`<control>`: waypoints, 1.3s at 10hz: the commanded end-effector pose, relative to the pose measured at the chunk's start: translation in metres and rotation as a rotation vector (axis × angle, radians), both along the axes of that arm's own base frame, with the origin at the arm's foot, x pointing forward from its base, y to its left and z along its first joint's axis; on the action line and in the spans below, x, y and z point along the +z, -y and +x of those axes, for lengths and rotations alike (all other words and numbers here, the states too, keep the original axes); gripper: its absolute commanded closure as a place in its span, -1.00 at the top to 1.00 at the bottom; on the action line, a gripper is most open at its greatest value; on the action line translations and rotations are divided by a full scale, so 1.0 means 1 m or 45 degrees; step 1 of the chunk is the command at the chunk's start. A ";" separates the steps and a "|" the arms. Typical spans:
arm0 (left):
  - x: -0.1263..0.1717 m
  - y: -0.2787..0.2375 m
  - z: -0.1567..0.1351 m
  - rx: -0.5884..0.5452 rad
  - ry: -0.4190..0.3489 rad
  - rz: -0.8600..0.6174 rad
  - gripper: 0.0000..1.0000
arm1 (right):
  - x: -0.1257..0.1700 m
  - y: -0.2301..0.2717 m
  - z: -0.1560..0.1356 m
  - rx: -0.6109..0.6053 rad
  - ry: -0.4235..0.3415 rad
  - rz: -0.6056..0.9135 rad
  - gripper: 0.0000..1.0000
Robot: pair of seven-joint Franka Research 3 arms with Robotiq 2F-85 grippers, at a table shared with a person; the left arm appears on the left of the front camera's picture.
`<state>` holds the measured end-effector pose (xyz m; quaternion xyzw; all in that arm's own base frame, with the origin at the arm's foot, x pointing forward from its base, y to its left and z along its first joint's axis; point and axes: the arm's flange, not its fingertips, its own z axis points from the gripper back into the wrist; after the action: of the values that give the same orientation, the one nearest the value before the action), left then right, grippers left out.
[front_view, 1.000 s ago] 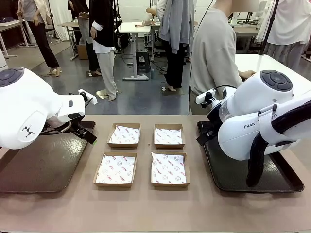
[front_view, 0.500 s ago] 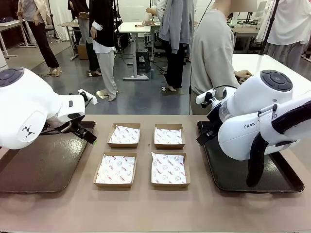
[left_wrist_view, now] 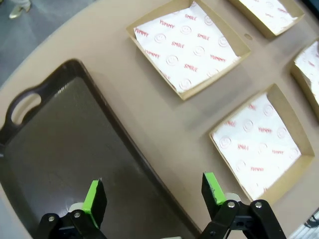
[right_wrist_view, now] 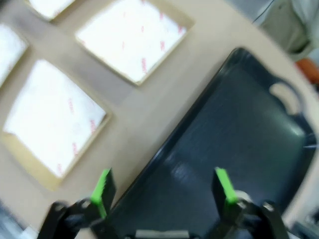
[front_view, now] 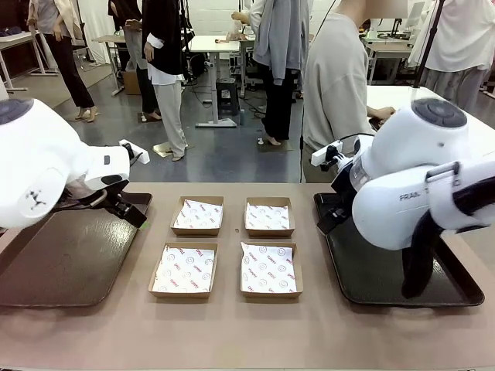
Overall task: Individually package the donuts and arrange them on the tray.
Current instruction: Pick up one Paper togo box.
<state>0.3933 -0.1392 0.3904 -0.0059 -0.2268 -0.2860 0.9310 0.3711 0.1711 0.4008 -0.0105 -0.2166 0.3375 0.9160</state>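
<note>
The donuts are out of view. Four shallow cardboard boxes lined with printed white paper sit in a square at mid-table: the far-left box (front_view: 197,215), far-right box (front_view: 269,216), near-left box (front_view: 184,270) and near-right box (front_view: 269,269). A dark tray (front_view: 62,267) lies on the left and a second dark tray (front_view: 379,282) on the right. My left gripper (front_view: 133,214) (left_wrist_view: 153,194) hangs open above the left tray's inner edge (left_wrist_view: 65,149). My right gripper (front_view: 326,220) (right_wrist_view: 163,185) hangs open above the right tray (right_wrist_view: 239,124). Neither holds anything.
A person (front_view: 336,85) stands at the table's far side, turned toward a white table (front_view: 421,100) with a hand (front_view: 381,114) on it. A small orange-red patch (right_wrist_view: 310,69) beyond the right tray is too blurred to name. Other people stand farther back.
Both arms have shifted slightly, the left one drawing back toward the left edge and the right one lifting a little. The person's hand has moved along the white table.
</note>
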 end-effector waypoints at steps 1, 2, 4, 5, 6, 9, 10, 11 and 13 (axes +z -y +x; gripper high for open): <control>0.009 -0.034 -0.097 0.031 -0.154 -0.008 1.00 | 0.022 0.025 -0.093 0.012 -0.161 -0.032 1.00; 0.012 -0.043 -0.114 0.020 -0.217 -0.008 1.00 | 0.031 0.033 -0.115 -0.001 -0.231 -0.029 1.00; 0.010 -0.051 -0.146 0.002 -0.305 -0.020 1.00 | 0.040 0.044 -0.153 -0.008 -0.330 -0.062 1.00; 0.008 -0.053 -0.153 0.017 -0.312 -0.011 1.00 | 0.037 0.050 -0.157 -0.031 -0.342 -0.051 1.00; 0.003 -0.052 -0.148 0.034 -0.253 0.005 1.00 | 0.028 0.057 -0.142 -0.052 -0.210 -0.169 1.00; 0.064 -0.022 -0.068 0.023 -0.324 0.013 1.00 | 0.083 0.018 -0.110 0.005 -0.338 -0.090 1.00; 0.064 -0.022 -0.068 0.023 -0.324 0.013 1.00 | 0.083 0.018 -0.110 0.005 -0.338 -0.090 1.00; 0.068 -0.023 -0.073 0.024 -0.329 0.018 1.00 | 0.088 0.025 -0.113 -0.008 -0.324 -0.116 1.00; 0.081 -0.048 -0.066 -0.024 -0.494 -0.624 1.00 | 0.097 0.079 -0.116 -0.088 -0.417 0.756 1.00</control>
<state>0.3260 -0.1053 0.4640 -0.1518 -0.1071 -0.2479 0.9508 0.2654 0.1225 0.5059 0.1190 -0.1049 0.2969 0.9416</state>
